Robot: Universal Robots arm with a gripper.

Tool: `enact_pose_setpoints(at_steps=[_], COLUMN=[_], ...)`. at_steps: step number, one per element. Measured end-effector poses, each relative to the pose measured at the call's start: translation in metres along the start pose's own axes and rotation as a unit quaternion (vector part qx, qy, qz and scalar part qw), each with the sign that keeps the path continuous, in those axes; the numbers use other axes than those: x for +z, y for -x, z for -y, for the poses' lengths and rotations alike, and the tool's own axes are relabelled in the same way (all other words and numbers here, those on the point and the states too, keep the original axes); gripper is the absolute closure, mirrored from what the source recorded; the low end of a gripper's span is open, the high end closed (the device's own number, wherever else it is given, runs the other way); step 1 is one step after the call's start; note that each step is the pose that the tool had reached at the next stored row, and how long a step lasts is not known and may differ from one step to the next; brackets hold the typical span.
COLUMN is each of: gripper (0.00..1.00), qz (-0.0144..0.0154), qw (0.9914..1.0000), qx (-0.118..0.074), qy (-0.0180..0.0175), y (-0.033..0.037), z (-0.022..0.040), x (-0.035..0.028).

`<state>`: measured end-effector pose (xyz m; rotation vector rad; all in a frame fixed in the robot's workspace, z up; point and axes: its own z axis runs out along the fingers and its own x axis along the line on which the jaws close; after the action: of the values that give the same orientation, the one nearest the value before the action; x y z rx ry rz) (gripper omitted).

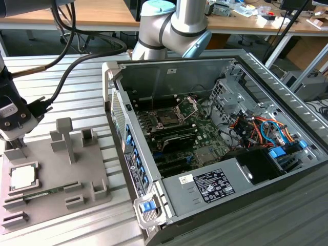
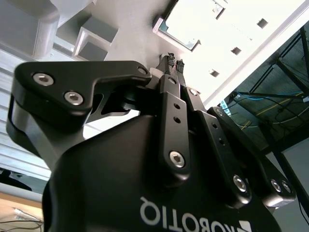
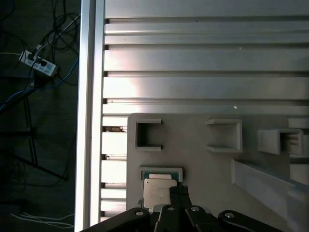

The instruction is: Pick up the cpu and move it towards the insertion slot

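The cpu (image 1: pixel 23 177) lies flat in a shallow holder at the left side of a grey fixture plate (image 1: pixel 54 166), its pale metal top facing up. My gripper (image 1: pixel 15 144) hangs just above its far edge at the exterior view's left. In both wrist views the black fingers are pressed together with nothing between them, and the gripper (image 3: pixel 177 189) sits over one side of the cpu (image 3: pixel 155 191). In the second wrist view the gripper (image 2: pixel 175 62) points at the bright cpu (image 2: pixel 186 21). The insertion slot (image 1: pixel 168 119) is inside the open computer case, well to the right.
The open computer case (image 1: pixel 215 179) lies on its side on the slatted aluminium table (image 1: pixel 77 97). Grey posts and brackets (image 1: pixel 65 138) rise from the fixture plate. A green memory stick (image 1: pixel 43 193) rests near the cpu. Thick cables (image 1: pixel 61 77) trail behind my arm.
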<state>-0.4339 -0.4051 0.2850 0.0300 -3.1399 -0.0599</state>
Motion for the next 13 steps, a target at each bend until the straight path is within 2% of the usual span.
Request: enact_pose_setpoints(at_steps=[13], gripper=[0.89], qz=[0.0001], qw=[1.0], qx=[0.0], qy=[0.0001], y=[-0.0016], z=[0.0005], x=[0.0046])
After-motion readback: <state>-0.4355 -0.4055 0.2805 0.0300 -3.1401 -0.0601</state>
